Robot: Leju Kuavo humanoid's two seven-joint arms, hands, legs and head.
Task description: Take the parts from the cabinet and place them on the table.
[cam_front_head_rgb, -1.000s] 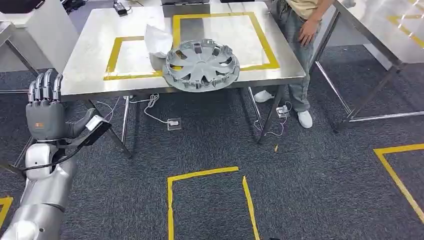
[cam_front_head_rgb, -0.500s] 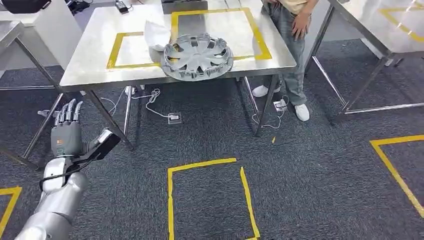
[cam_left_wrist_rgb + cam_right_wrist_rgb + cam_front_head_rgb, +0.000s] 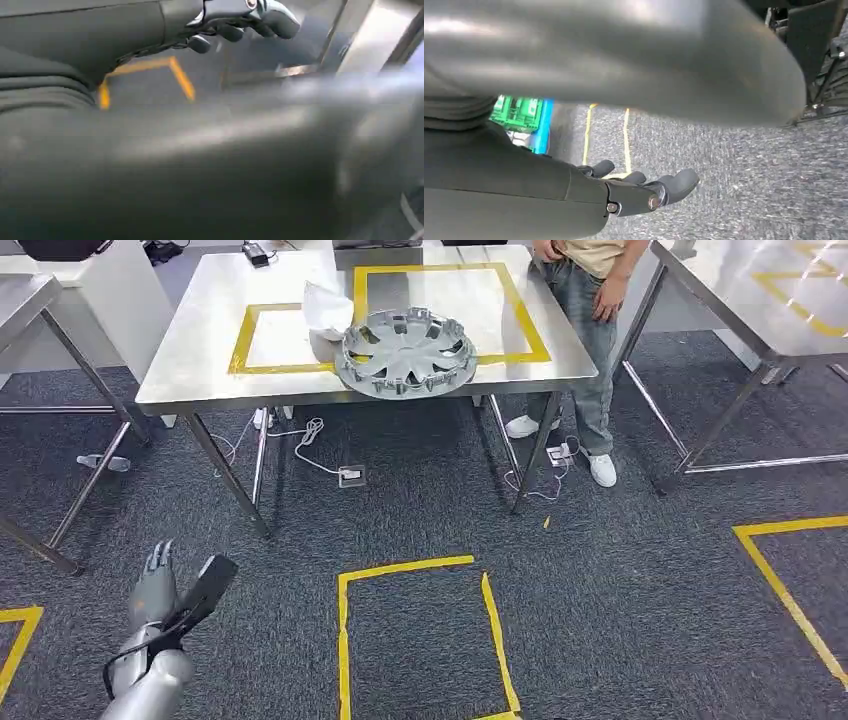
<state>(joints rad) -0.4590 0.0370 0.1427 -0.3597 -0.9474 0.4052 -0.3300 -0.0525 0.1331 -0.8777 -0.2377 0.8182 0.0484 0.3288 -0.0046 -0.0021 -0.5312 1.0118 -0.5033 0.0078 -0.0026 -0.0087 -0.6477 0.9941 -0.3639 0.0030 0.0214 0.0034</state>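
A silver wheel cover (image 3: 405, 350) lies on the steel table (image 3: 200, 360), overlapping the yellow tape outlines near the front edge. A white curved part (image 3: 325, 310) sits just behind it to the left. My left hand (image 3: 160, 590) hangs low at the lower left over the carpet, far from the table, fingers straight and apart, holding nothing. In the left wrist view the left hand (image 3: 240, 20) is likewise empty above the floor. My right hand (image 3: 644, 192) hangs over the grey carpet with fingers loosely extended and nothing in them.
A person (image 3: 590, 300) stands at the table's far right corner. Another steel table (image 3: 760, 300) stands to the right and one (image 3: 20, 300) to the left. Cables and a socket (image 3: 350, 477) lie under the table. Yellow tape (image 3: 400, 570) marks the carpet.
My left arm has dropped from beside the table's front left edge down toward the floor, hand still empty. The view has shifted slightly; the parts on the table stay put.
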